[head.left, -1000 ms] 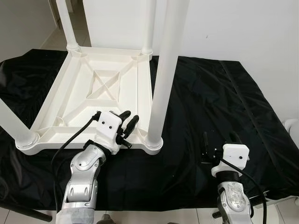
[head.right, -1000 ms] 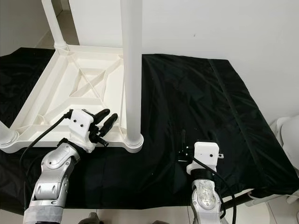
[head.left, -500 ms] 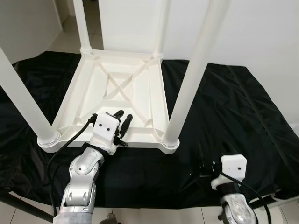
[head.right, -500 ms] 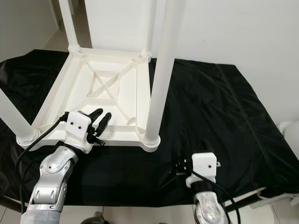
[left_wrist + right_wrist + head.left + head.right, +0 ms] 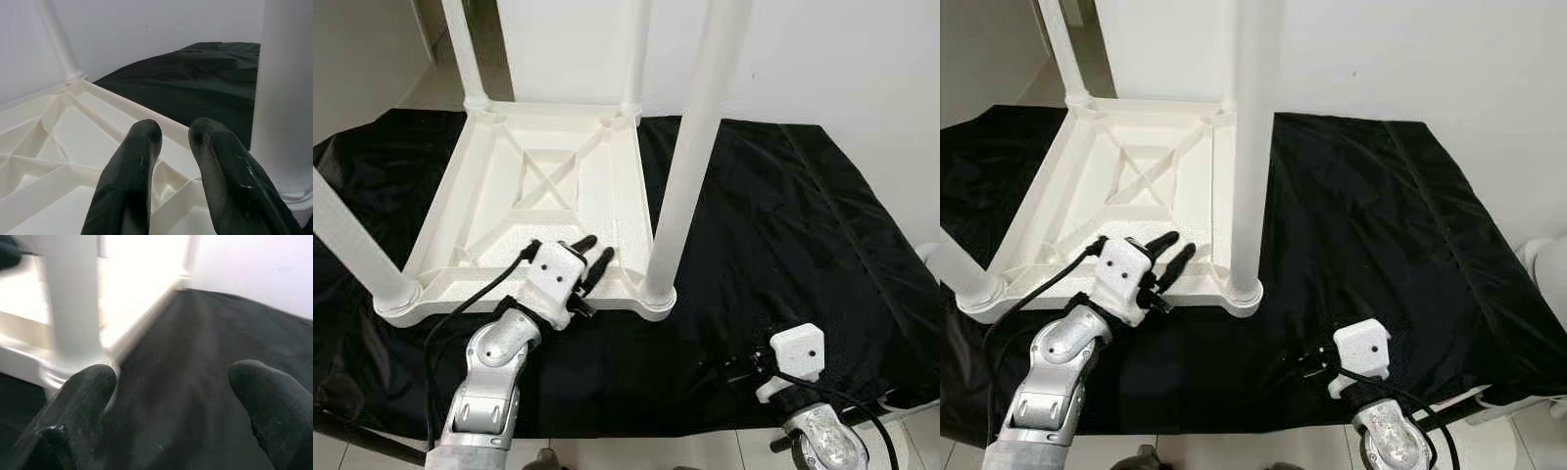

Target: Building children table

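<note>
A white plastic children's table [image 5: 440, 211] lies upside down on a black cloth [image 5: 783, 215], its legs pointing up. The near right leg [image 5: 690, 147] stands in its corner socket, and the near left leg [image 5: 347, 240] rises at the left edge. My left gripper [image 5: 597, 247] hovers over the near rim of the underside, just left of that right leg. It is open by a narrow gap with nothing between its fingers [image 5: 134, 161]. My right gripper [image 5: 1301, 362] sits low over the cloth at the front right. It is open wide and points left toward the base of the leg [image 5: 73, 308].
Two more legs [image 5: 462, 49] stand at the far corners, close to a white wall. The cloth spreads bare to the right of the table. A white rounded object [image 5: 930, 255] sits past the cloth's right edge. Light floor [image 5: 372, 59] shows at far left.
The camera has swayed. My right gripper has turned from pointing ahead to pointing left toward the near right leg and sits lower. The left gripper stays over the near rim.
</note>
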Available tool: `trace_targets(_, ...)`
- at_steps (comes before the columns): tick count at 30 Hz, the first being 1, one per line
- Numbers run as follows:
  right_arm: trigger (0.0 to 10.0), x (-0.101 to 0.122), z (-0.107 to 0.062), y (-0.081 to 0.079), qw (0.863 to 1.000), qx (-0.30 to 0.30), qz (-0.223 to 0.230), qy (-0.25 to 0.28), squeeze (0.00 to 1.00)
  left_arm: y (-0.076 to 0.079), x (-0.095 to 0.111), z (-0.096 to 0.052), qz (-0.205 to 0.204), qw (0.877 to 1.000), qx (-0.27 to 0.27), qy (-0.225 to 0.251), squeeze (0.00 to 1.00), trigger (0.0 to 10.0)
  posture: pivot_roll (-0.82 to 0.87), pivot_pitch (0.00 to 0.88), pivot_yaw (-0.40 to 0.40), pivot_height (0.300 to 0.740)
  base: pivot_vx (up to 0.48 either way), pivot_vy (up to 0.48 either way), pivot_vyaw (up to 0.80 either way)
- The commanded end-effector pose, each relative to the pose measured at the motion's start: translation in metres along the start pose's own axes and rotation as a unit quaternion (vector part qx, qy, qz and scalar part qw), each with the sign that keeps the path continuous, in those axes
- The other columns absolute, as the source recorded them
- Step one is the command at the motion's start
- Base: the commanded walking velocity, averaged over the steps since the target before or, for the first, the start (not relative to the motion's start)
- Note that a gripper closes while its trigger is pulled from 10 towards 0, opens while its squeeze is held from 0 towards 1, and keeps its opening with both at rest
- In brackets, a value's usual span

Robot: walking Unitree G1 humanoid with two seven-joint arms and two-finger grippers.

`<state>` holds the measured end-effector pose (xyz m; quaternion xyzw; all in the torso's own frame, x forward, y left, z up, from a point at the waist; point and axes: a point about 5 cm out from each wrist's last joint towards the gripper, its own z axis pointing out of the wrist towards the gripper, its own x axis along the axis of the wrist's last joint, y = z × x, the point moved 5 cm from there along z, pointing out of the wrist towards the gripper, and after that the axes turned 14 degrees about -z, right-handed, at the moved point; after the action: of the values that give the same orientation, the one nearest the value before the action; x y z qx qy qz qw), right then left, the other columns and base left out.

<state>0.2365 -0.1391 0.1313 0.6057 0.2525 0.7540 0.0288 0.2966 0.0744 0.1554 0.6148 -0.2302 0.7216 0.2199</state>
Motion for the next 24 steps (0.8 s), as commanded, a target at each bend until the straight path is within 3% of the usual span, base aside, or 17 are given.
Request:
trace_targets(1, 10.0, 0.008, 0.004, -0.004, 1.000, 0.024, 0.009, 0.014, 0.00, 0.001, 0.004, -0.001, 0.011, 1.000, 0.002, 0.006, 0.00, 10.0, 0.07, 0.024, -0.029, 0.740, 0.000, 0.000, 0.00)
trace_targets(6, 10.0, 0.017, 0.012, -0.012, 0.997, 0.061, 0.019, 0.036, 0.00, -0.005, 0.004, -0.003, 0.021, 1.000, 0.010, 0.004, 0.00, 10.0, 0.07, 0.026, -0.030, 0.740, 0.000, 0.000, 0.00)
trace_targets(8, 10.0, 0.023, 0.021, -0.015, 0.996, 0.077, 0.016, 0.051, 0.00, -0.016, 0.002, -0.006, 0.026, 0.999, 0.030, -0.003, 0.00, 10.0, 0.08, 0.028, -0.031, 0.740, 0.000, 0.000, 0.00)
trace_targets(12, 10.0, 0.027, 0.029, -0.014, 0.996, 0.069, 0.014, 0.060, 0.00, -0.025, -0.001, -0.009, 0.038, 0.998, 0.050, -0.011, 0.00, 10.0, 0.08, 0.028, -0.034, 0.740, 0.000, 0.000, 0.00)
trace_targets(14, 10.0, 0.033, 0.043, -0.015, 0.996, 0.051, 0.020, 0.069, 0.00, -0.030, -0.010, -0.013, 0.028, 0.997, 0.062, -0.030, 0.00, 10.0, 0.09, 0.032, -0.038, 0.740, 0.000, 0.000, 0.00)
trace_targets(24, 10.0, 0.057, 0.066, -0.018, 0.994, 0.016, 0.047, 0.092, 0.00, -0.026, -0.031, -0.024, 0.024, 0.995, 0.069, -0.065, 0.00, 10.0, 0.10, 0.033, -0.060, 0.740, 0.000, 0.000, 0.00)
